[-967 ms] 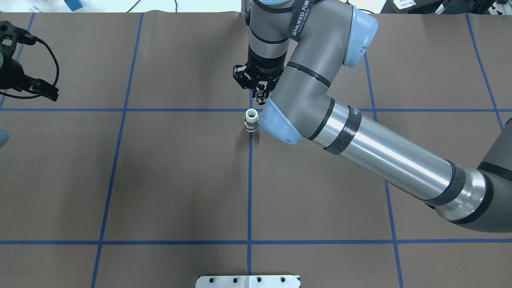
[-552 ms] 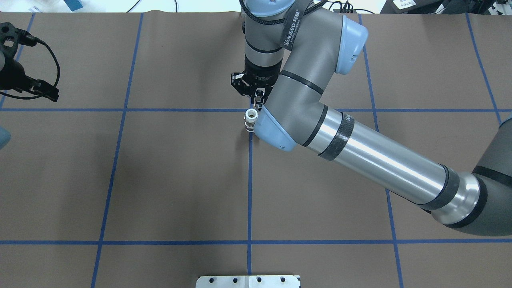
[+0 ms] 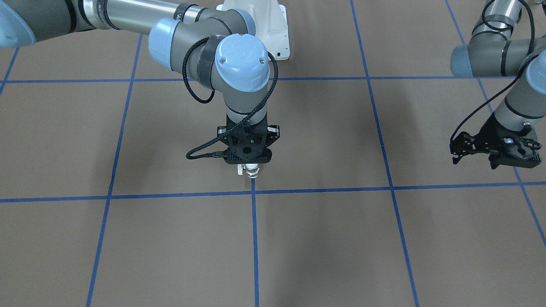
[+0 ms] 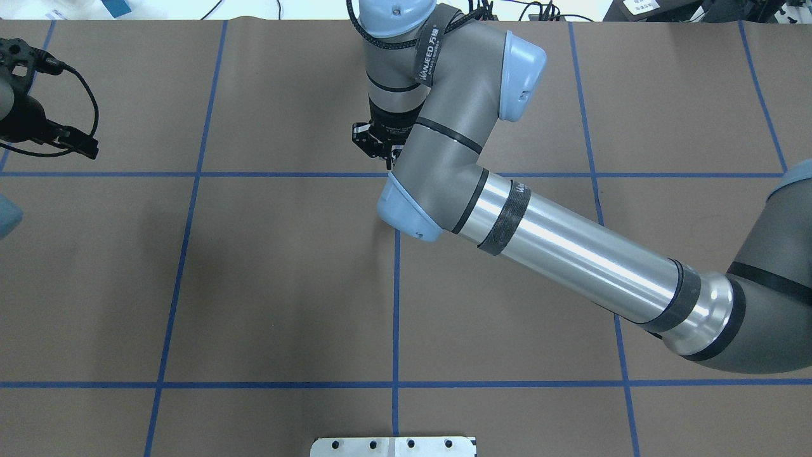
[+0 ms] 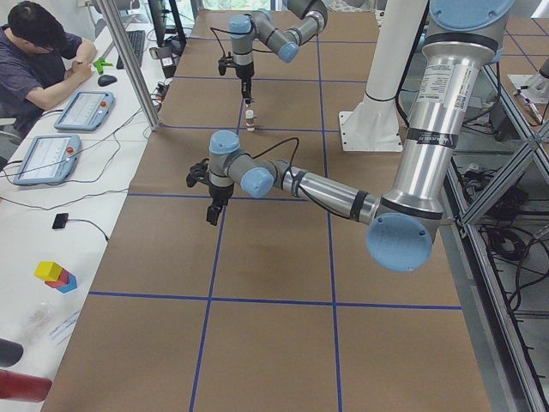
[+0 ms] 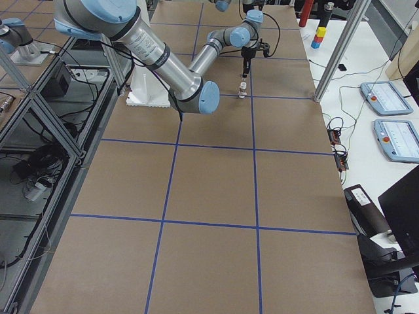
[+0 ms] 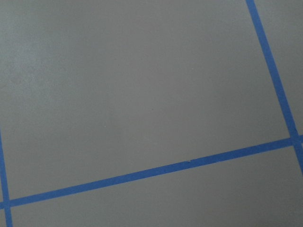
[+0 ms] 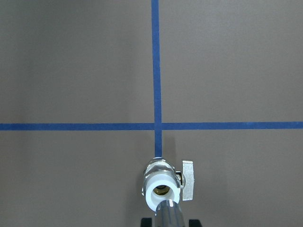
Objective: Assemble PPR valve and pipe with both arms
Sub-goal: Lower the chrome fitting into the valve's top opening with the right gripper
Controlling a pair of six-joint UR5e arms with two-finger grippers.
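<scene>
The PPR valve [image 8: 162, 187] stands upright on the mat, white ring end up and white handle to the side, on a blue tape line. My right gripper [image 8: 169, 220] is shut on the silver pipe [image 8: 169, 212] and holds it upright just above the valve's white opening. In the front view the right gripper [image 3: 248, 161] hangs right over the valve [image 3: 251, 171]. In the overhead view my right arm's elbow hides the valve, and the right gripper [image 4: 387, 151] barely shows. My left gripper [image 3: 474, 160] hovers far off to the side, open and empty.
Brown mat with a blue tape grid [image 4: 396, 304]. The white bolted pedestal [image 3: 264, 30] stands behind the right arm. Desks with tablets and an operator [image 5: 34, 60] lie beyond the table's far edge.
My right arm has come down a little with the pipe, bringing it closer to the valve. Its elbow now covers the valve in the overhead view. The left arm has barely moved.
</scene>
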